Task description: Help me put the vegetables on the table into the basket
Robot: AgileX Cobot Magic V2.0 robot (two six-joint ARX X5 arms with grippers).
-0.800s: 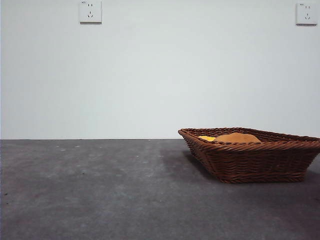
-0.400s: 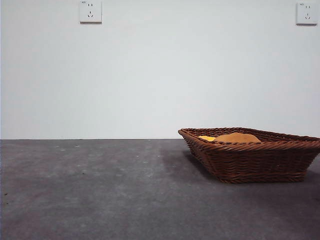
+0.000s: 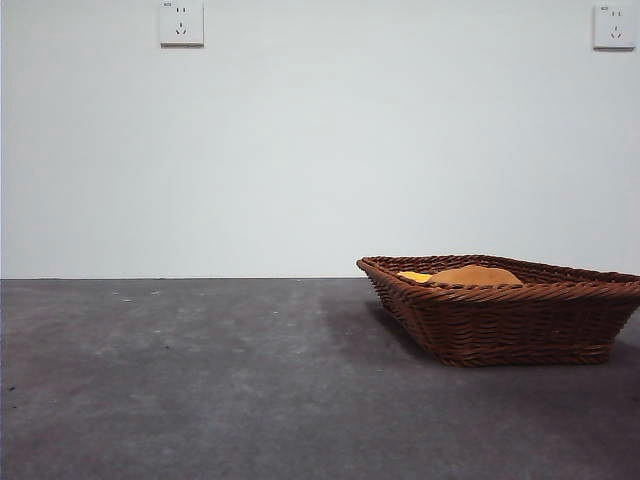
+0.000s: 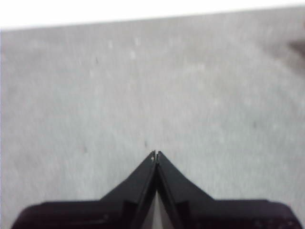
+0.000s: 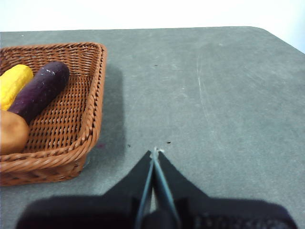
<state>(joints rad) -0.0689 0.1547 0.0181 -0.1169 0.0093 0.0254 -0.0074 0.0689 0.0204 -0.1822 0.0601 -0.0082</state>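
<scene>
The reddish-brown wicker basket (image 3: 505, 310) stands on the dark grey table (image 3: 200, 380) at the right. The tan-brown lump (image 3: 475, 275) and the yellow piece (image 3: 413, 276) show over its rim. In the right wrist view the basket (image 5: 90, 109) holds the yellow piece (image 5: 13, 83), the dark purple piece (image 5: 40, 90) and the brown lump (image 5: 10, 132). My right gripper (image 5: 155, 153) is shut and empty above bare table beside the basket. My left gripper (image 4: 156, 154) is shut and empty above bare table (image 4: 152, 86). Neither gripper shows in the front view.
A plain white wall with two power sockets (image 3: 181, 23) (image 3: 613, 27) stands behind the table. The table's far edge and rounded corner (image 5: 267, 31) show in the right wrist view.
</scene>
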